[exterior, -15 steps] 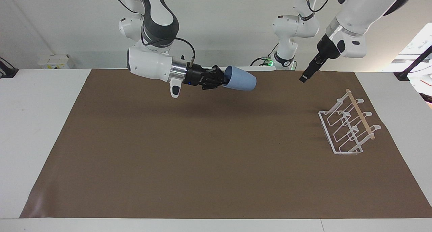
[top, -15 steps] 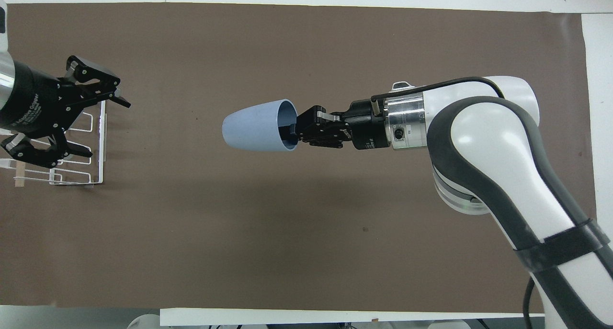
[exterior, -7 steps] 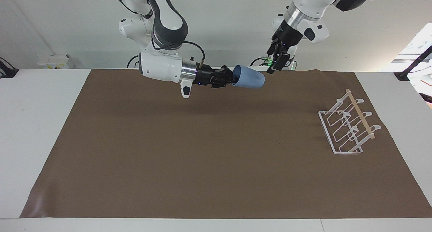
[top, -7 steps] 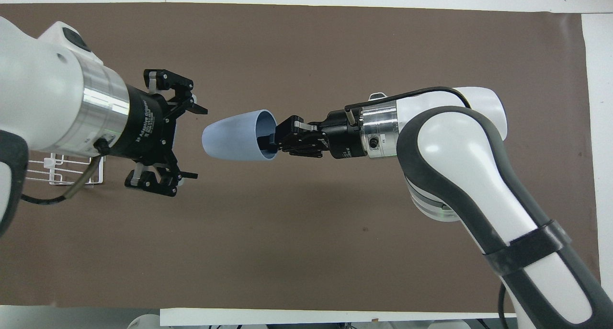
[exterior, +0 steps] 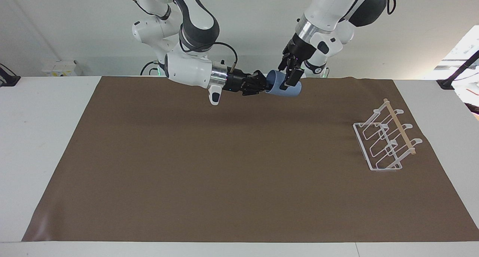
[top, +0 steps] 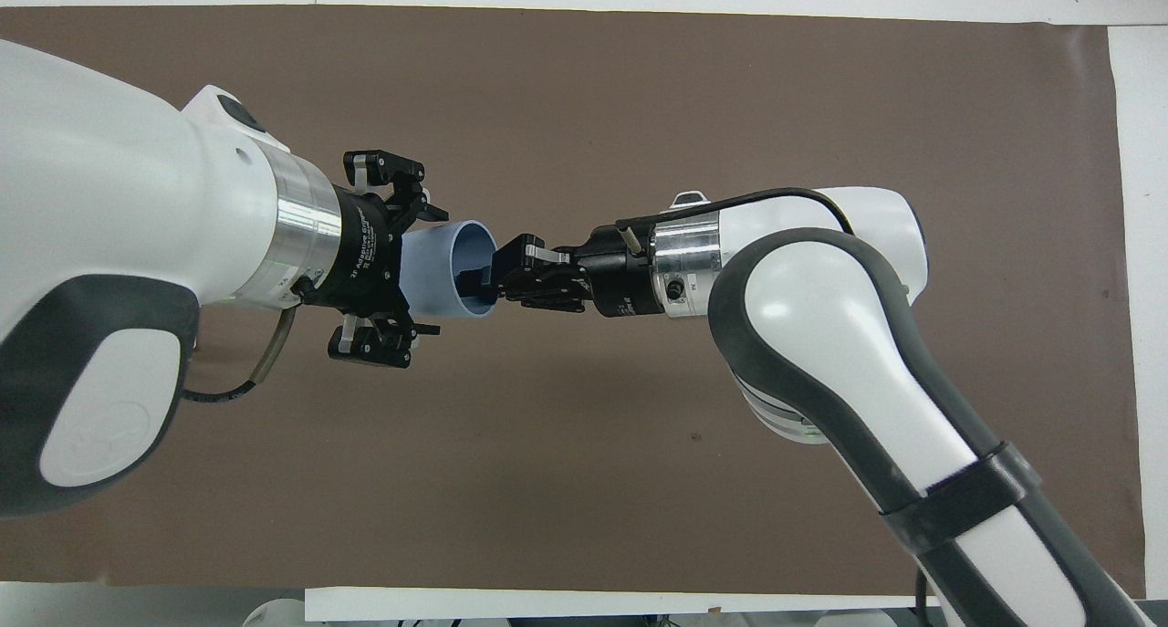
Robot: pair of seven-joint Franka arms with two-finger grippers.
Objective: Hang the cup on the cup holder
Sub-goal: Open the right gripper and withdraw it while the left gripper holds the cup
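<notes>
Brown-covered worktop (exterior: 224,167) lies below: right claw (exterior: 262,88) grips the cup (exterior: 283,88) by its rim, lying sideways, base between the open left claw (exterior: 290,79) fingers.

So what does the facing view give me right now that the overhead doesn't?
Only the facing view shows the cup holder, standing untouched on the brown mat toward the left arm's end of the table; the left arm blocks it from above. Only the overhead view looks into the cup's mouth, where one finger of the right hand reaches inside the rim. Both show the cup held sideways in the air by the right hand, with the left hand open around its base end.
</notes>
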